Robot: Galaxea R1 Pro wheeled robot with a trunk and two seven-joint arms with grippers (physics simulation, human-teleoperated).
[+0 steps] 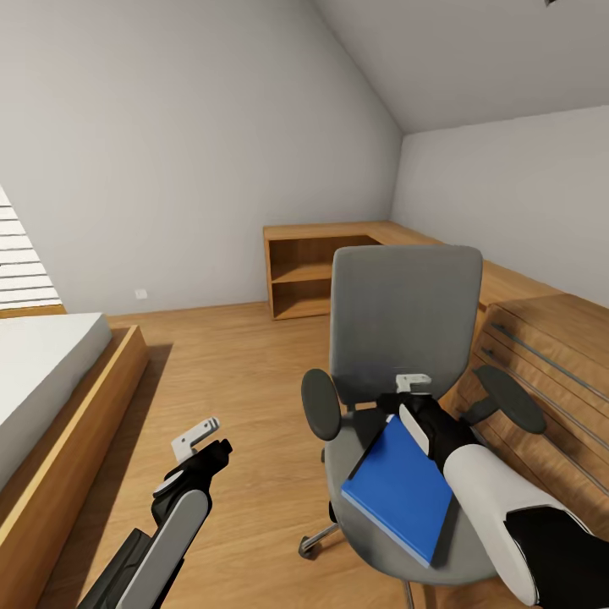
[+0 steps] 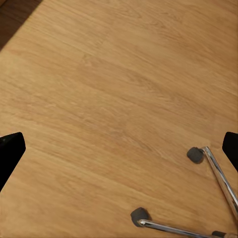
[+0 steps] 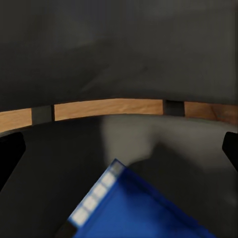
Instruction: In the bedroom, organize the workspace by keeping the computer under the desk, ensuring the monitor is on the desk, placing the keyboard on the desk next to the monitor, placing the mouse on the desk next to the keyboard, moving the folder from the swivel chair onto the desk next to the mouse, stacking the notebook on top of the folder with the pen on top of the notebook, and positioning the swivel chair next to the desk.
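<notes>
Folder first: the flat bright blue rectangular folder [image 1: 396, 489] lies on the seat of the grey upholstered swivel chair [image 1: 404, 317] with dark rounded armrests, directly beneath and just ahead of the right gripper [image 1: 412, 397]. In the right wrist view the folder [image 3: 144, 210] shows one corner between the two dark fingertips at the frame's edges, so the jaws stand wide apart and hold nothing; they hover over the folder's far corner, close to the chair's backrest.

The step in hand looks like picking up the folder. To do it well, the jaws should probably drop onto a free edge rather than the flat face, since a thin sheet lying flush on soft upholstery gives little to pinch. Sliding it until an edge overhangs the seat front may help. Closing should wait until one finger is under the cover.

The folder's long axis runs diagonally across the seat, from the corner under the jaws toward the seat's front edge, and its face points up.

The left gripper [image 1: 203, 440] hangs well apart from the chair over the light wood floor [image 2: 109, 99]; its fingertips sit wide at the edges of the left wrist view, open and empty, with the chair's metal castor legs [image 2: 213, 168] nearby.
</notes>
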